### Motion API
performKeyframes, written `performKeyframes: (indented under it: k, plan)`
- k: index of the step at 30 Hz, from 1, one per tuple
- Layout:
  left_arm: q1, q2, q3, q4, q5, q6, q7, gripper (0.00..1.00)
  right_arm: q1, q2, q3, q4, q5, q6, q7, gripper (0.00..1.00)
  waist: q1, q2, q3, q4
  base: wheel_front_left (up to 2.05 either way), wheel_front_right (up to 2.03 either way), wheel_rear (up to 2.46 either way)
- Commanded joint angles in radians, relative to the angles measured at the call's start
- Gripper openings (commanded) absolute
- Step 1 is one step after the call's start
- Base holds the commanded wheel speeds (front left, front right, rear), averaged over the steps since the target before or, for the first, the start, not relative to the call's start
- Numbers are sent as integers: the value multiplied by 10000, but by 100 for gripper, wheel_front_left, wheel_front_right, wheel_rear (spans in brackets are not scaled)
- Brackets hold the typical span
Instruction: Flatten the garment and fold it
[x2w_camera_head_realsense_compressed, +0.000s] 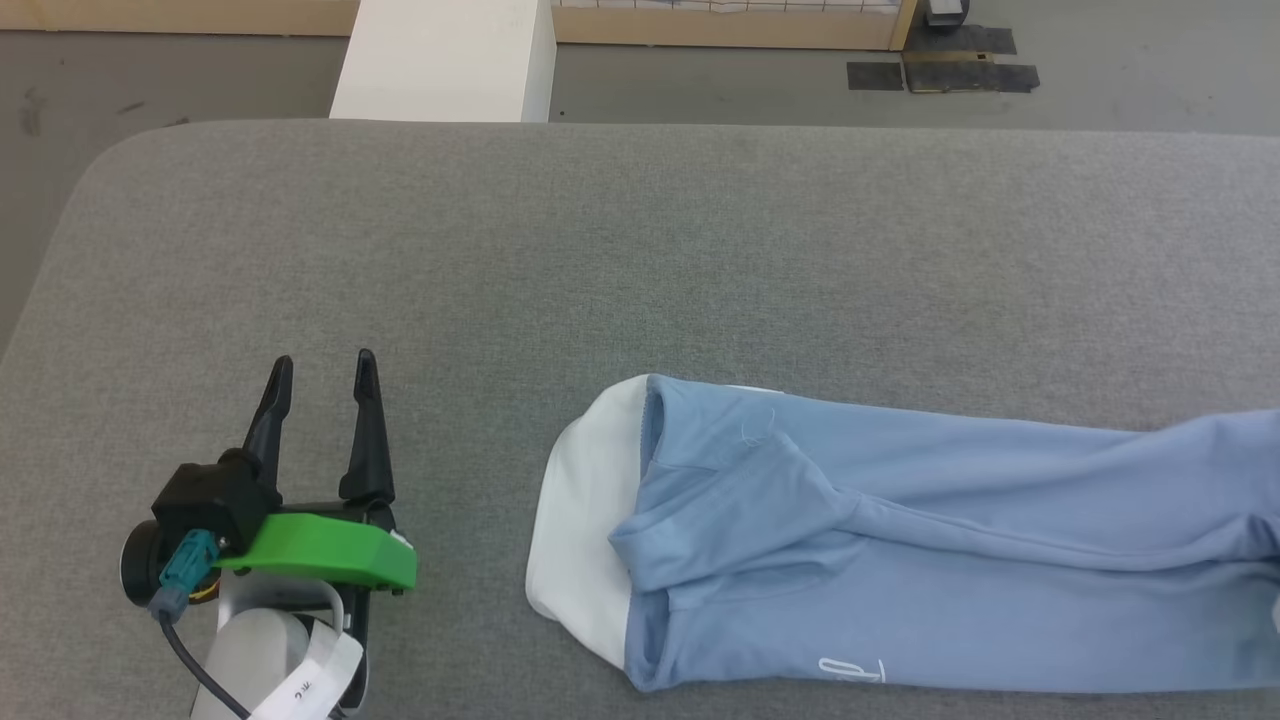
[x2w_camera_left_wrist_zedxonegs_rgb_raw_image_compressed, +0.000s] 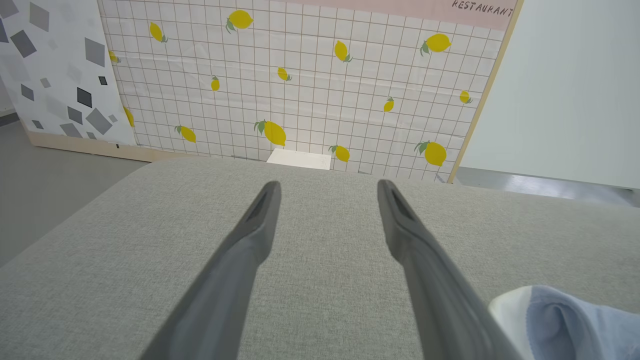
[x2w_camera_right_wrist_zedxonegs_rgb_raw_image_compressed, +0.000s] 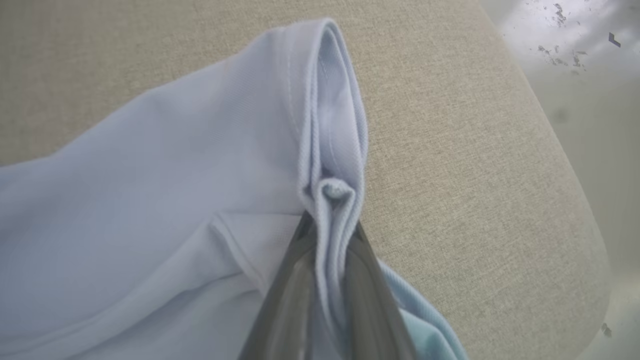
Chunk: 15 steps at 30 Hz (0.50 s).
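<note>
The garment (x2w_camera_head_realsense_compressed: 900, 540), a light blue T-shirt with a white panel at its left end, lies folded lengthwise across the right half of the grey table and runs off the right edge of the head view. Small white lettering sits near its front edge. My left gripper (x2w_camera_head_realsense_compressed: 322, 372) is held open above bare table well to the left of it, nothing between its fingers; in the left wrist view my left gripper (x2w_camera_left_wrist_zedxonegs_rgb_raw_image_compressed: 327, 192) points at the far table edge, with a corner of the garment (x2w_camera_left_wrist_zedxonegs_rgb_raw_image_compressed: 565, 322) at lower right. My right gripper (x2w_camera_right_wrist_zedxonegs_rgb_raw_image_compressed: 330, 222) is shut on a bunched hem of the garment (x2w_camera_right_wrist_zedxonegs_rgb_raw_image_compressed: 190, 165).
The grey fabric table (x2w_camera_head_realsense_compressed: 600, 250) has a rounded far left corner. A white block (x2w_camera_head_realsense_compressed: 445, 60) stands behind it on the floor. A lemon-patterned tiled panel (x2w_camera_left_wrist_zedxonegs_rgb_raw_image_compressed: 300, 80) rises beyond the table. In the right wrist view the table edge (x2w_camera_right_wrist_zedxonegs_rgb_raw_image_compressed: 565, 190) curves down to the floor.
</note>
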<state>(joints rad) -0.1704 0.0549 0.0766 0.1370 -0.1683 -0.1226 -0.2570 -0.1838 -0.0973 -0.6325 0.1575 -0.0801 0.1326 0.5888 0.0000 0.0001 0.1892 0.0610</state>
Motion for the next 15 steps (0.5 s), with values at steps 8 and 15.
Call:
performKeyframes:
  k: [8, 15]
  plan:
    - [-21, -46, 36, 35, 41, -52, -47, 100, 1095, 239, 2604, -3386, 1287, -19, 1955, 0, 0, -1, -181, -1, 0, 0, 0]
    - [-122, -46, -51, 87, 120, -60, -47, 100, 1553, -284, 6220, -6908, 2111, -19, 3698, 0, 0, -1, -135, 29, 0, 0, 0]
